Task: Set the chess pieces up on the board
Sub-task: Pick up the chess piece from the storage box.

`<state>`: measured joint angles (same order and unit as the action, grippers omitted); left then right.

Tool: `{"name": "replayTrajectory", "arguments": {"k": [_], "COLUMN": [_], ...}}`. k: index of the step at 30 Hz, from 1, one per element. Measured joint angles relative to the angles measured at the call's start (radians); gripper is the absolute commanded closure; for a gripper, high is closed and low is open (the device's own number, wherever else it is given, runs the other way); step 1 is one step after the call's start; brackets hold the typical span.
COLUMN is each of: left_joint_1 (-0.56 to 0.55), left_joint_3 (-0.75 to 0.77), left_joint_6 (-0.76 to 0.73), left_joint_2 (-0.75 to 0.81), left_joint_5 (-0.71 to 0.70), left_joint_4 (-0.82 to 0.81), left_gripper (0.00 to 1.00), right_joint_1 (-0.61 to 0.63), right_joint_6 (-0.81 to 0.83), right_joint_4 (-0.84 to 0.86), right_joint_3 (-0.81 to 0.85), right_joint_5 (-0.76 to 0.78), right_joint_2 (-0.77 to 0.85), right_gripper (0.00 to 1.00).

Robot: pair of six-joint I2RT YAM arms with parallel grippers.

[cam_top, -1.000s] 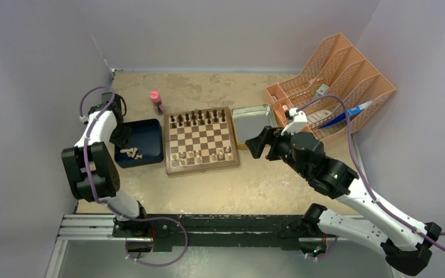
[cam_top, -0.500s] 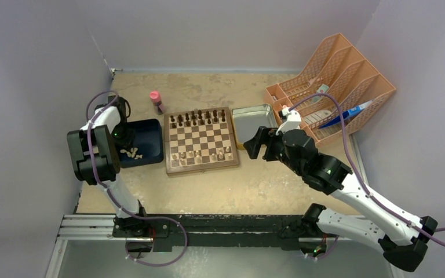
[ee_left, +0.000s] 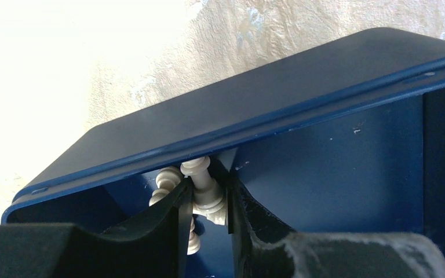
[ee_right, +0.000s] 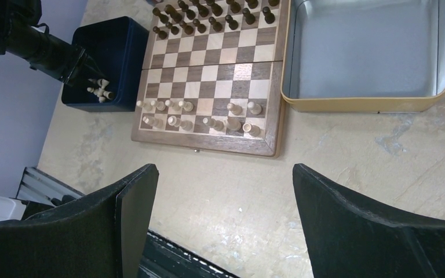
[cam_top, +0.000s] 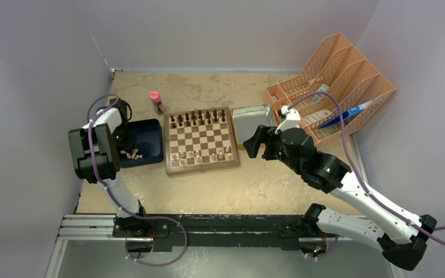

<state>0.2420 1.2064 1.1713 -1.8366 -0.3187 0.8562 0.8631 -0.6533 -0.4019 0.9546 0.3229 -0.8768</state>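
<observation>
Where the two arms reach out from the near edge, the table (cam_top: 208,87) carries the whole layout. An orange slotted file rack (cam_top: 347,69) occupies the far right corner. The board (cam_top: 200,140) lies flat at the centre, with a rectangular metal tin (cam_top: 254,124) just beside its right edge and a blue tray (cam_top: 148,133) just beside its left edge.

The right gripper (ee_right: 223,172) hangs above the bare table near the board's near right corner, close to the tin. Its fingers are spread wide and nothing lies between them.

The left gripper (ee_left: 208,188) is lowered inside the blue tray, at the near side. Its fingers are closed against both sides of one pale piece (ee_left: 204,179), which lies tilted between them – a firm grasp, as the left wrist view shows.

Dark pieces (cam_top: 199,119) stand upright on the two far rows of the board. Pale pieces on the board (ee_right: 174,113) stand on the two near rows, with gaps visible in both rows. A small cluster of loose pale pieces (cam_top: 132,153) lies on the tray floor, beside the left gripper.

A small pink-capped bottle (cam_top: 156,101) stands on the table beyond the tray – apart from the board's far left corner.
</observation>
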Motion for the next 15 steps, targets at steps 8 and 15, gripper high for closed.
{"name": "replayTrajectory", "arguments": {"k": [8, 15], "left_joint_1": [0.0, 0.0], "left_joint_3": [0.0, 0.0], "left_joint_6": [-0.003, -0.018], "left_joint_2": [0.0, 0.017], "left_joint_5": [0.01, 0.007], "left_joint_4": [-0.014, -0.009], "left_gripper": [0.95, 1.0], "right_joint_1": [0.0, 0.0], "right_joint_6": [0.001, 0.006], "right_joint_4": [-0.012, -0.01], "right_joint_3": [0.008, 0.032], "right_joint_5": [0.001, 0.001], "right_joint_2": [0.011, -0.009], "right_gripper": [0.12, 0.11]}}
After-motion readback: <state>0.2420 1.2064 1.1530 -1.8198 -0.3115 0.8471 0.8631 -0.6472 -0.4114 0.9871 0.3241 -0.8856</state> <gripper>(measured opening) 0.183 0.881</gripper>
